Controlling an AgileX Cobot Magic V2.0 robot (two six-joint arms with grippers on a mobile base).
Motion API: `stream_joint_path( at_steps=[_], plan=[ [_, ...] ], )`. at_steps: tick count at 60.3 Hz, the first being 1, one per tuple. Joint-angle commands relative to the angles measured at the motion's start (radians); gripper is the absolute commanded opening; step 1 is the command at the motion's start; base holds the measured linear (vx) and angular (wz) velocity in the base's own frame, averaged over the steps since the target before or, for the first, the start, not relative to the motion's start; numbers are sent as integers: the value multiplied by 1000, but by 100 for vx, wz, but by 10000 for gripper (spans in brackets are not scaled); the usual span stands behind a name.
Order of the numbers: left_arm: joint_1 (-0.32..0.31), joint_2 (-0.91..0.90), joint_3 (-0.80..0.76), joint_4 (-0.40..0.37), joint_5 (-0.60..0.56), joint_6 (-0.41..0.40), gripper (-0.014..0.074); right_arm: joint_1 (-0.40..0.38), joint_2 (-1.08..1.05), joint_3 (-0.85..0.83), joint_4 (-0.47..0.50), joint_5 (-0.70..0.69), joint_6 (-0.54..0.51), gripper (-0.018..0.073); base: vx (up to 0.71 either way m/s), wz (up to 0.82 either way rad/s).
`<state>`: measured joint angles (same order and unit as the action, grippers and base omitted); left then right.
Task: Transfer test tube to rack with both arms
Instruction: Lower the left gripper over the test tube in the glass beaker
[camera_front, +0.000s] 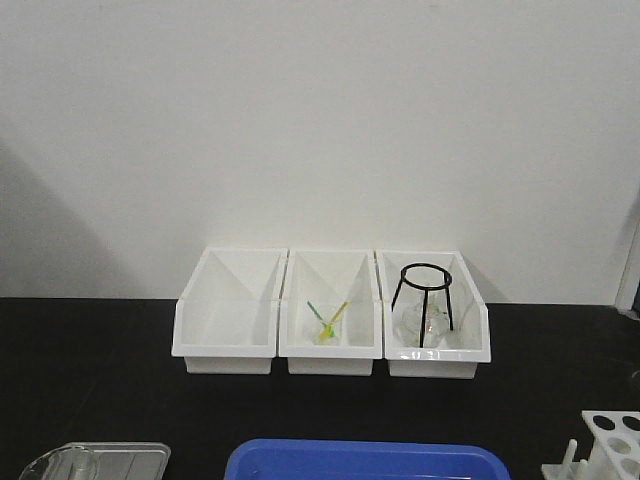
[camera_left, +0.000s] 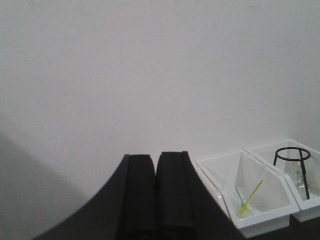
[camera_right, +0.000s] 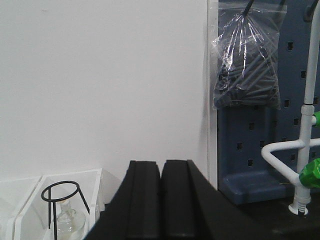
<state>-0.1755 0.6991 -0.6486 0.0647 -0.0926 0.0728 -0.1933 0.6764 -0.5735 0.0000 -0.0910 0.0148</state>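
Observation:
A white test tube rack (camera_front: 612, 446) stands at the front right corner of the black table. No test tube shows clearly in any view. My left gripper (camera_left: 155, 162) is shut and empty, held up facing the white wall, left of the white bins. My right gripper (camera_right: 161, 167) is shut and empty, facing the wall next to the right bin. Neither gripper shows in the front view.
Three white bins stand at the back: an empty left one (camera_front: 228, 312), a middle one (camera_front: 331, 318) with a beaker and coloured sticks (camera_left: 248, 199), a right one (camera_front: 433, 318) with a black ring stand (camera_front: 423, 298) and flask. A blue tray (camera_front: 366, 462) and metal tray (camera_front: 95, 461) lie at the front. A blue pegboard (camera_right: 270, 125) with a bag is at the right.

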Motion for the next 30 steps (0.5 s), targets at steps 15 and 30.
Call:
stream_joint_path(
  at_steps=[15,30],
  plan=[
    [0,5,-39,-6,-63,-6,303,-3,1,-38,0,-88,1,398,0,0],
    [0,22,-39,-5,-22,-3,509,-3,1,-38,0,-103,2,650,0,0]
  ],
)
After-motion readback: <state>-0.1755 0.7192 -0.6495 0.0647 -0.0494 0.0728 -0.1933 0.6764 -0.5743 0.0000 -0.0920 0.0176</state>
